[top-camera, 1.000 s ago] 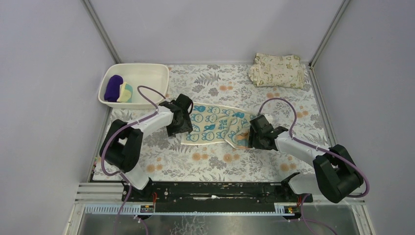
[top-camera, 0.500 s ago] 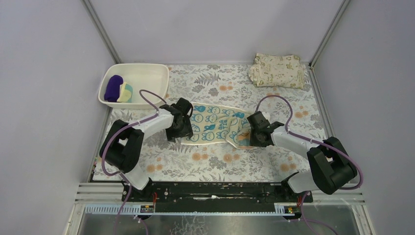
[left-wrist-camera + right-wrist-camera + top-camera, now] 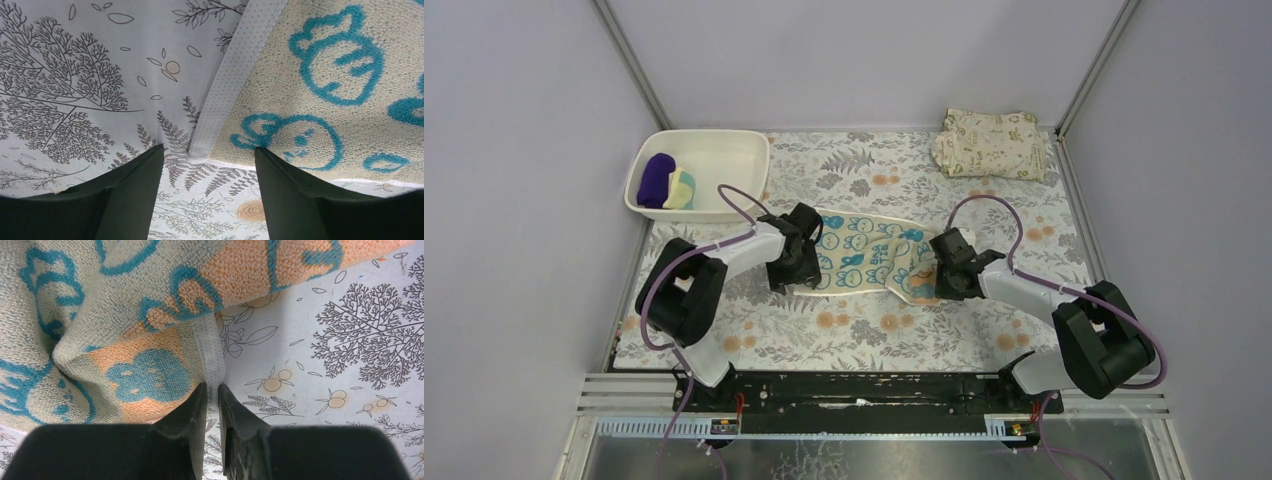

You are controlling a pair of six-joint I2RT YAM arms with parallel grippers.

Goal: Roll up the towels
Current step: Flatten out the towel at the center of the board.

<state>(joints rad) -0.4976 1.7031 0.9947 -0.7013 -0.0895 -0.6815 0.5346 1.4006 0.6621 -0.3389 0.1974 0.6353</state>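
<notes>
A pale yellow towel (image 3: pixel 864 255) with teal bunny marks lies spread on the table between my grippers. Its right end is folded over and shows an orange underside (image 3: pixel 150 355). My left gripper (image 3: pixel 796 264) is open and straddles the towel's near-left corner (image 3: pixel 220 145), with the right finger at the towel's edge. My right gripper (image 3: pixel 942 274) is shut on the towel's white dotted hem (image 3: pixel 210 350) at its right end. A rolled dark purple towel (image 3: pixel 657 178) and a rolled yellow-and-teal cloth (image 3: pixel 682 188) lie in the white basin (image 3: pixel 724 150).
The basin stands at the back left, just behind my left arm. A folded beige leaf-printed cloth (image 3: pixel 990 143) lies at the back right corner. A floral-printed sheet (image 3: pixel 864 330) covers the table. Grey walls close in the sides and the back.
My right gripper has closed on the towel's right end. My left gripper has shifted slightly nearer along the towel's left edge.
</notes>
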